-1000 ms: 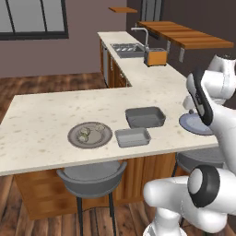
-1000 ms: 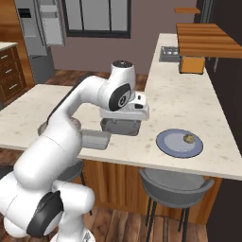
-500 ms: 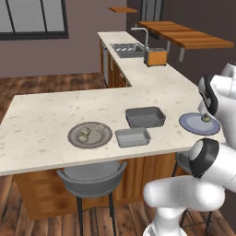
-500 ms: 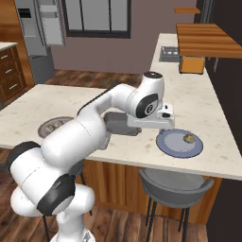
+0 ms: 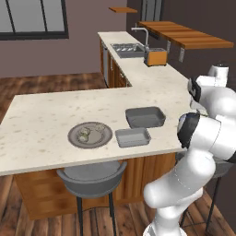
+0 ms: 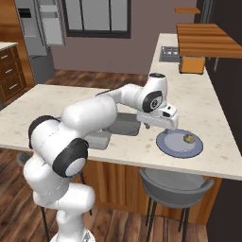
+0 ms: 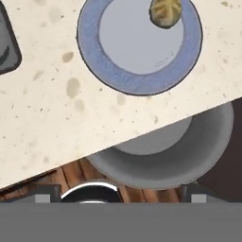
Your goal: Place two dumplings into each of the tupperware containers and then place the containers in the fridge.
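Note:
Pale dumplings (image 5: 85, 135) lie on a round grey plate (image 5: 105, 139) on the island counter. To its right sit the two dark grey tupperware containers, the larger one (image 5: 145, 117) behind the smaller one (image 5: 132, 137); both look empty. My gripper (image 6: 159, 125) hangs open over the left rim of a blue-grey plate (image 6: 172, 146), holding nothing. In the hand view its fingertips (image 7: 43, 198) stand wide apart, with that plate (image 7: 97, 61) ahead. The grey fridge (image 6: 40, 28) stands far back left, a door open.
A brownish-olive lump (image 7: 165, 12) lies on the blue-grey plate. A grey stool (image 7: 165, 156) stands under the counter edge below the hand, another (image 5: 92, 177) under the dumpling plate. A sink (image 5: 124, 48) and an orange box (image 5: 156, 57) sit at the far end.
The arm has swung right, from above the containers to above the blue-grey plate. The gripper stayed open and nothing on the counter moved.

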